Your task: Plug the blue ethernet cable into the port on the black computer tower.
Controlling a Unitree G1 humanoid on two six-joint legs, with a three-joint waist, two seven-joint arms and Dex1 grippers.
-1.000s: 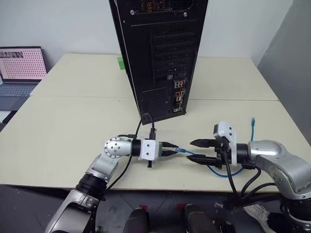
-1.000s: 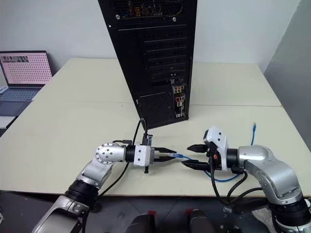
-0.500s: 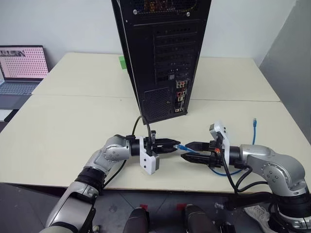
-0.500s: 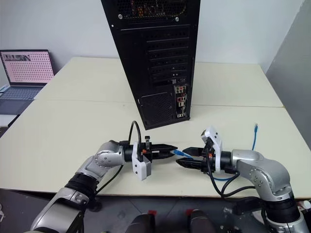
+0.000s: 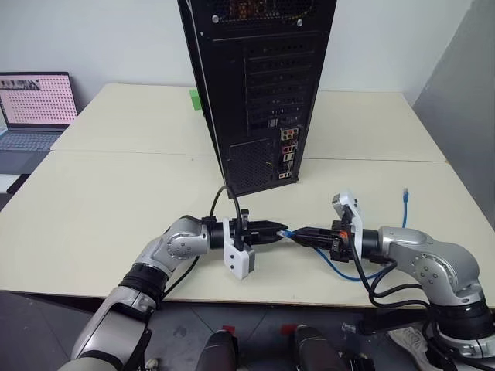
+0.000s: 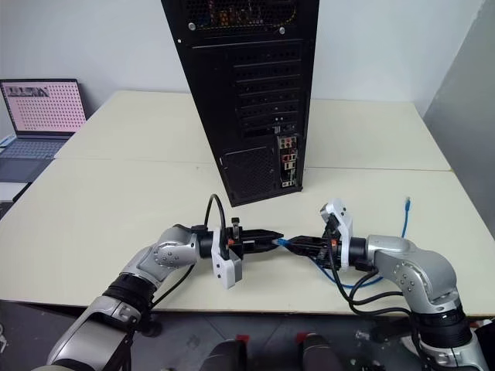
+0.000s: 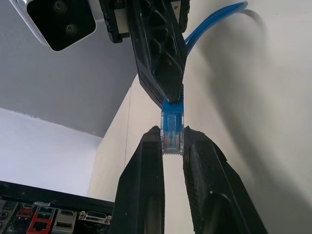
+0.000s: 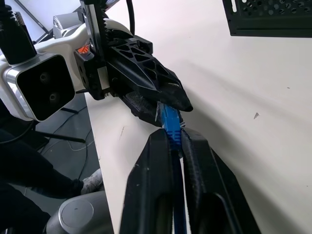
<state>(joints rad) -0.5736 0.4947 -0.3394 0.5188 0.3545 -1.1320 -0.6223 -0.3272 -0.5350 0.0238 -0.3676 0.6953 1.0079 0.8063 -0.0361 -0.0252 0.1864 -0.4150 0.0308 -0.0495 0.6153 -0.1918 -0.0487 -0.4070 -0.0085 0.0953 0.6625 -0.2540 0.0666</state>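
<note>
Both tools clamped tight on the blue ethernet cable (image 5: pixel 288 233): left tool (image 7: pixel 171 141) on the plug, right tool (image 8: pixel 176 139) just behind it.

Cream tables (image 5: pixel 116 193) meet a white wall (image 5: pixel 116 39); laptop (image 5: pixel 35 108) sits left.

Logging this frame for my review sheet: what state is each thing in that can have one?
Thin bright-blue ethernet cable: unplugged, one plug held between both end effectors, far plug lying on the table.
Left end effector: shut on the clear plug.
Right end effector: shut on the cable behind the plug.
Tall black computer tower: upright, rear ports free.
Grey laptop: open, screen lit.
</note>
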